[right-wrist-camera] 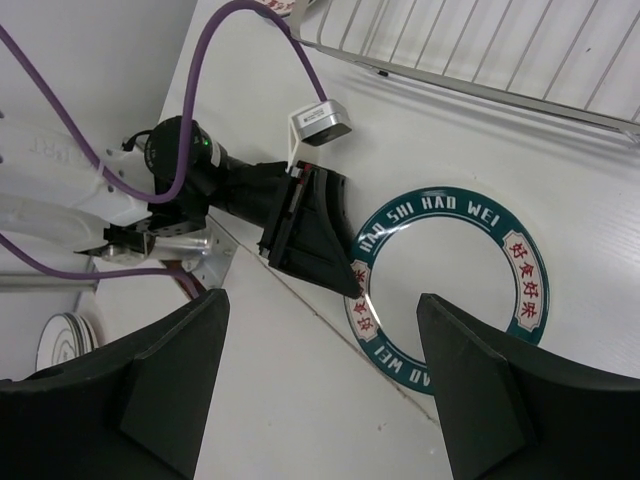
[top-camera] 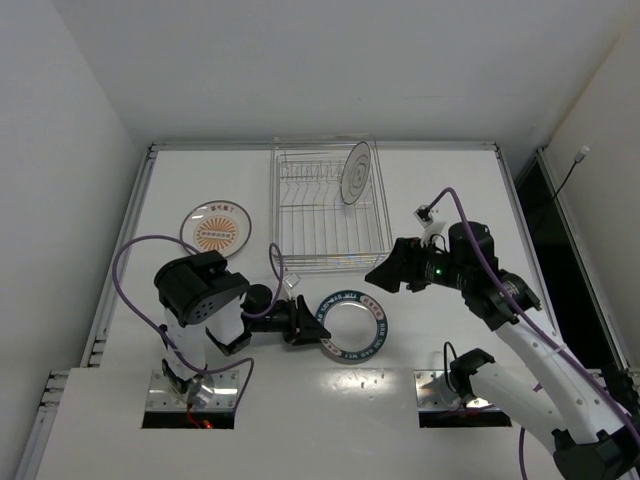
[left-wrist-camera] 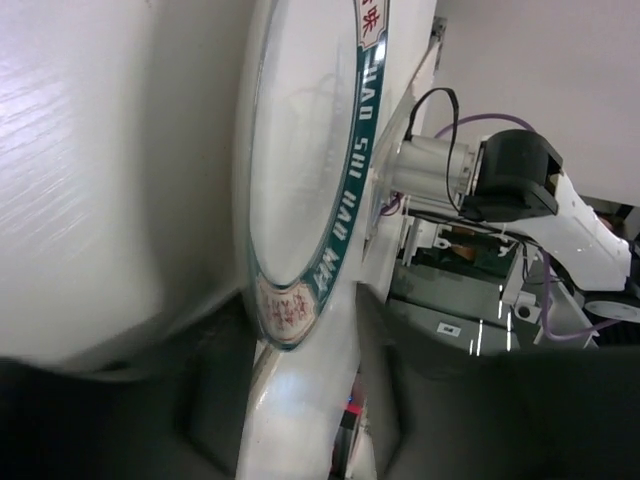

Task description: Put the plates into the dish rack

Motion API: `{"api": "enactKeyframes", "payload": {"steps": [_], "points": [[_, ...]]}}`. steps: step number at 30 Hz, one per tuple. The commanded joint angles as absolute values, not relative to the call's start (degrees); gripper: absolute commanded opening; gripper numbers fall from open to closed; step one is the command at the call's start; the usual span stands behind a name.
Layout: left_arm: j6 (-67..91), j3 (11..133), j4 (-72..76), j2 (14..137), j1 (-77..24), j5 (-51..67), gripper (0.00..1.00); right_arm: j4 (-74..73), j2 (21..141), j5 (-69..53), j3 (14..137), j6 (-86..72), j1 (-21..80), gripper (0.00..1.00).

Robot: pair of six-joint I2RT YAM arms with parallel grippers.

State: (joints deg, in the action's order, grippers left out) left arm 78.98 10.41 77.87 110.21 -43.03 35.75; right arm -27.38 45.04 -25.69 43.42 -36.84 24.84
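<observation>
Lying flat on the table, the blue-rimmed plate was at the near side, just in front of the dish rack and a little to the right of its middle. It was round, so it had no long axis; what counted was that it lay flat, while the rack wanted it on its edge. One patterned white plate stood upright in the far right part of the rack, with its faces turned to left and right. The plate with the orange centre lay flat on the table, to the left of the rack.

From the left claw the blue-rimmed plate lay directly to the right. The claw reached along the table and met the left rim of the plate. In the left wrist view the rim passed between the two dark fingers, but I could not tell whether they were pressing it or only standing around it.

The right claw was wide open and held nothing. It hung above the table near the far right rim of the plate, between the plate and the near right corner of the rack.

I judged the left arm to be the nearer one for this plate. The coming move would probably need a firm hold on the rim, then a lift and a turn to upright.
</observation>
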Motion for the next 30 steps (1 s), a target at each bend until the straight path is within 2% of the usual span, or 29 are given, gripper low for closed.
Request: {"api": "enactKeyframes", "payload": {"steps": [1, 3, 7, 10, 13, 16, 17, 21, 24, 30], "points": [[75.76, 11.43, 79.99, 107.94, -44.30, 34.98, 0.29, -26.98, 44.56, -25.05, 45.00, -35.24, 24.79, 0.73], [75.76, 11.43, 79.98, 107.93, -44.30, 34.98, 0.13, -26.98, 44.03, -25.05, 45.00, -35.24, 24.79, 0.73], [74.45, 11.95, 77.53, 106.44, -44.82, 34.98, 0.10, -27.51, 44.03, -25.05, 45.00, -35.24, 24.79, 0.73], [72.78, 12.48, 72.00, 102.67, -45.43, 33.67, 0.00, -27.51, 43.51, -24.52, 44.47, -35.24, 24.79, 0.73], [71.29, 11.78, 64.98, 94.18, -46.84, 31.47, 0.00, -28.04, 43.51, -24.52, 44.47, -35.24, 24.79, 0.73], [68.65, 14.14, 48.57, 83.71, -49.90, 27.08, 0.00, -28.56, 43.51, -23.91, 44.47, -35.24, 24.79, 0.73], [65.77, 15.72, 36.33, 75.75, -50.79, 23.15, 0.00, -28.56, 43.51, -23.91, 44.47, -35.24, 24.79, 0.73], [59.25, 27.22, 9.40, 59.73, -54.05, 11.99, 0.00, -30.14, 42.90, -23.65, 44.47, -34.72, 24.79, 0.73], [56.35, 35.05, -2.32, 55.21, -53.01, 8.10, 0.00, -31.82, 40.79, -20.48, 44.47, -35.33, 24.79, 0.73], [52.82, 43.49, -6.94, 56.15, -49.93, 9.40, 0.00, -31.29, 40.25, -19.34, 45.00, -35.86, 24.79, 0.75]]}}
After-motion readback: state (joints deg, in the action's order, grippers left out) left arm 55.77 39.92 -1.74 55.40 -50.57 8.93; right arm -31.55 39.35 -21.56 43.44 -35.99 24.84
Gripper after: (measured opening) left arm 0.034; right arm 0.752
